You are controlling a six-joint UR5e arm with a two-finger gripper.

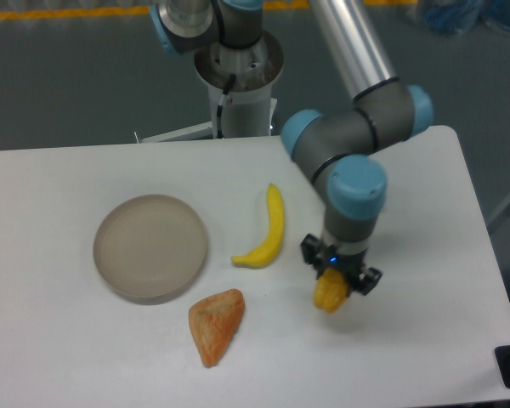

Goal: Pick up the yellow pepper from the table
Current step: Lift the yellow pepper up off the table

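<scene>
Tabletop (59, 357), white with rounded corners, carries everything. Near its left edge lies a round grey plate (150, 246); a banana (267, 231) curves near the middle, and an orange wedge (216, 325) sits toward the front edge. Toward the right edge, the gripper (335, 283) points straight down, its fingers closed around the yellow pepper (329, 294), whose lower part shows beneath them, well above the tabletop.

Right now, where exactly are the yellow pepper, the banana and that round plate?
yellow pepper (328, 294): fixed camera view, on its lumpy lower body below the gripper.
banana (269, 231): fixed camera view, on the middle of its curved body.
plate (150, 246): fixed camera view, on its flat bare centre.
</scene>
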